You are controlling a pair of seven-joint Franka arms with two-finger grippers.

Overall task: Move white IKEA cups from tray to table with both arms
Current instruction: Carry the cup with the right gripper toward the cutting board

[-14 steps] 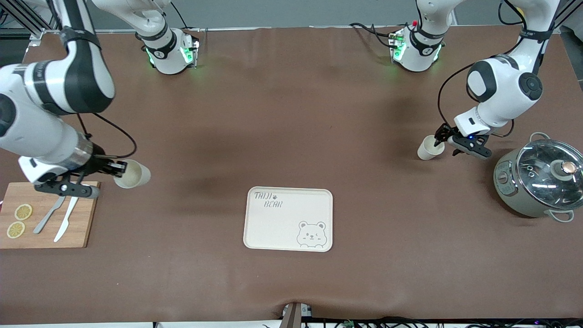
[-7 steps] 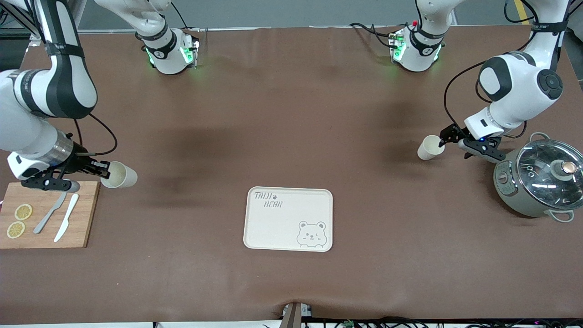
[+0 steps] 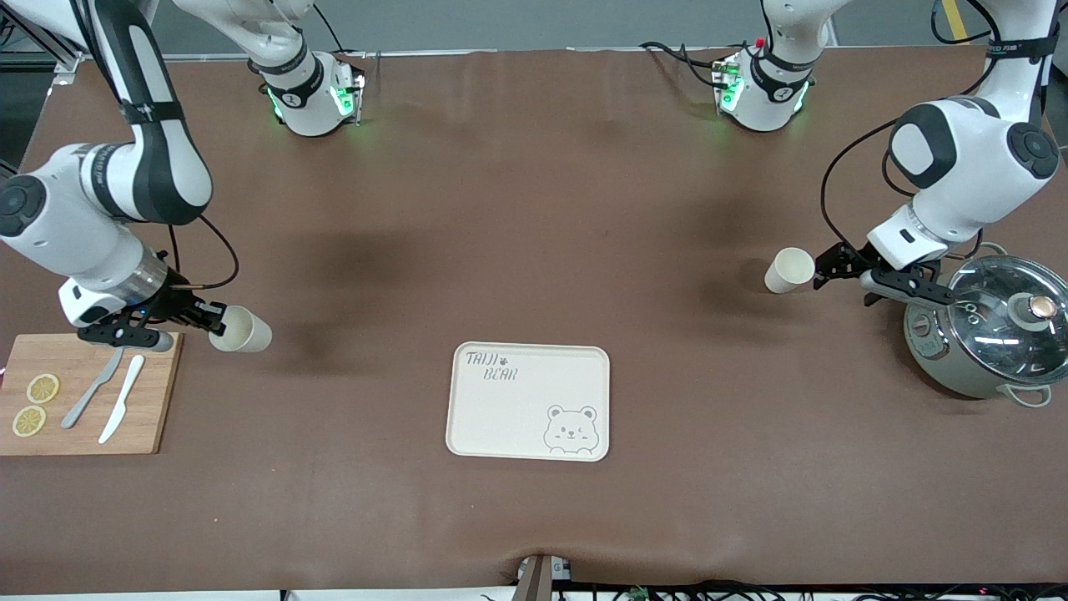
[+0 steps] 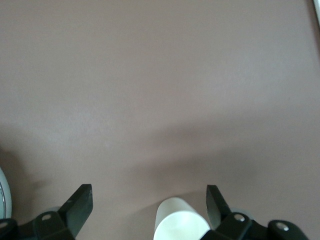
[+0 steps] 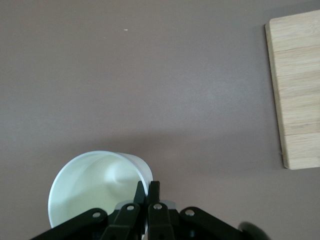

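1. The right gripper (image 3: 215, 318) has its fingers (image 5: 150, 195) pinched shut on the rim of one small cream-white tapered cup (image 3: 240, 330), which hangs tilted high over the brown cloth-covered surface (image 3: 534, 234), beside the wooden cutting board (image 3: 83, 392). If the fingers part while the cup leans like this, it would likely fall and roll.
2. That grip catches only a thin piece of the wall, with most of the cup out past the fingertips. A quick move could let it slip or twist.
3. The board, carrying a knife (image 3: 121, 409) and lemon slices (image 3: 35, 405), lies well under the right wrist. Lowering carelessly risks knocking it.
4. The left gripper (image 3: 826, 265) has its fingers (image 4: 77, 207) spread wide, holding nothing. The second cream-white cup (image 3: 788, 270) stands upright on the surface well below the fingertips, lying between them in the left wrist view. A low sideways sweep could topple it.
5. The grey lidded pot (image 3: 984, 330) sits right beside the left wrist, so pulling away toward it could strike the glass lid.
6. The cream rectangular bear tray (image 3: 467, 434) lies bare, well apart from both fingers.
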